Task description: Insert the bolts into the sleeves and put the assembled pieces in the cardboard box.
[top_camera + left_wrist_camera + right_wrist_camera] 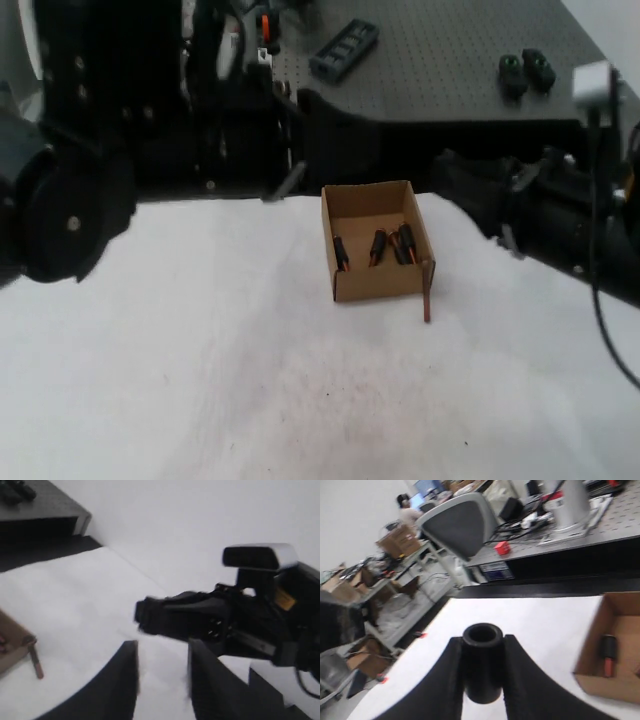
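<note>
The cardboard box [378, 205] stands mid-table on the white cloth and holds several black sleeves with red bolts [400, 243]. One bolt [427, 295] leans against the box's front right corner; the left wrist view also has this bolt [36, 662] beside the box corner [12, 645]. My right gripper [482, 642] is shut on an upright black sleeve [481, 662], off to the side of the box [615, 645], where one assembled piece [607, 655] lies. My left gripper [164, 647] is open with nothing between its fingers, above the cloth, facing the right arm [235, 615].
White cloth [250, 380] covers the table with free room in front of the box. Behind it a black perforated bench [450, 60] carries a dark tray [343, 48] and two dark knobs [525, 70]. Arm bodies flank the box at left [60, 200] and right [560, 215].
</note>
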Controlling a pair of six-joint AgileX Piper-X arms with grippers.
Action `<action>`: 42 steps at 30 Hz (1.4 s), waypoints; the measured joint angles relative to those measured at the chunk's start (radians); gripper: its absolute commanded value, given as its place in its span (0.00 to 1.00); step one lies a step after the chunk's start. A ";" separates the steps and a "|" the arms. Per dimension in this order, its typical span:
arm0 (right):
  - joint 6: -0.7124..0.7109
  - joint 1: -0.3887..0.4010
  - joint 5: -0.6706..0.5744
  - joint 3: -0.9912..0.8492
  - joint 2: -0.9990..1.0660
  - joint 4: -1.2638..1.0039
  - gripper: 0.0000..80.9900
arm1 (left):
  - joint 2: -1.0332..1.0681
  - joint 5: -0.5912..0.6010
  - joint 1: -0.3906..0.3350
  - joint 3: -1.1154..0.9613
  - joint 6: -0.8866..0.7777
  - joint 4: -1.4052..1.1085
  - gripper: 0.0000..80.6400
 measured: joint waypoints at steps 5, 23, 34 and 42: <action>-0.034 -0.095 0.019 0.000 -0.054 0.083 0.03 | 0.263 -0.124 -0.086 -0.004 -0.044 0.015 0.47; -0.048 -0.332 -0.009 0.000 -0.186 0.174 0.03 | 0.803 -0.393 -0.210 -0.492 -0.098 0.010 0.47; -0.049 -0.333 -0.013 0.000 -0.186 0.176 0.03 | 0.831 -0.504 -0.210 -0.524 -0.027 0.075 0.47; -0.049 -0.333 -0.013 0.000 -0.186 0.176 0.03 | 0.876 -0.510 -0.210 -0.535 -0.019 0.007 0.41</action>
